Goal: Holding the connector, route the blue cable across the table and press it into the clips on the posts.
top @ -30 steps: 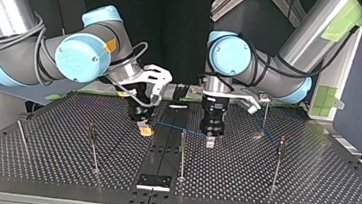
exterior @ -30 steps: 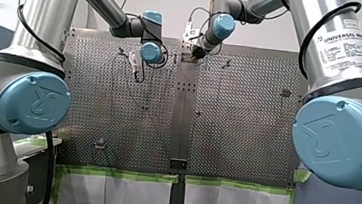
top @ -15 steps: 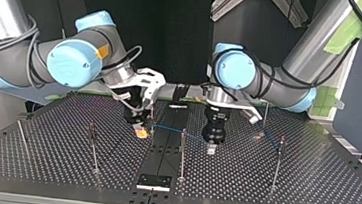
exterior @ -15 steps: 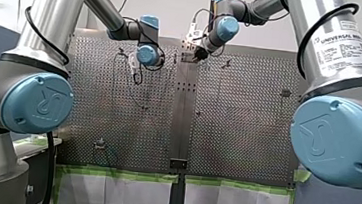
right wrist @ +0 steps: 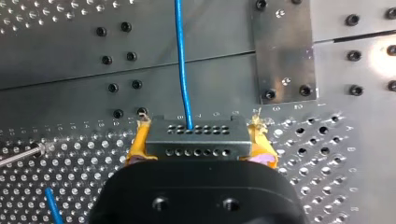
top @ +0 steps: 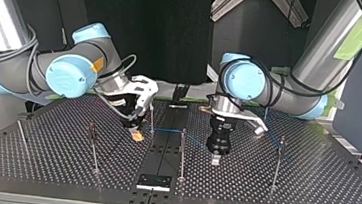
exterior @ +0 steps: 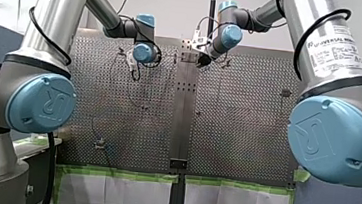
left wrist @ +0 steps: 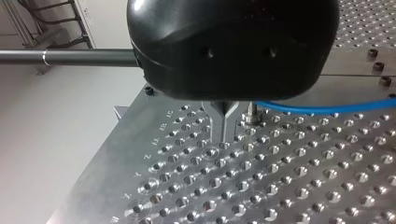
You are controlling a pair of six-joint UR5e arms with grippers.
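Both hands have drifted apart, stretching the line.
My right hand point(top: 137, 136) is clamped on the connector point(right wrist: 196, 138); my left hand point(top: 216, 159) is closed around the blue cable point(right wrist: 182, 60), which runs above the surface. Pulling further could drag it off the middle post point(top: 181, 155) or twist the connector loose.

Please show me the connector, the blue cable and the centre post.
connector point(right wrist: 195, 137), right wrist view, middle of its grey holed face.
blue cable point(right wrist: 182, 60), right wrist view, straight stretch ahead of the connector.
centre post point(top: 182, 155), top view, halfway up its shaft.
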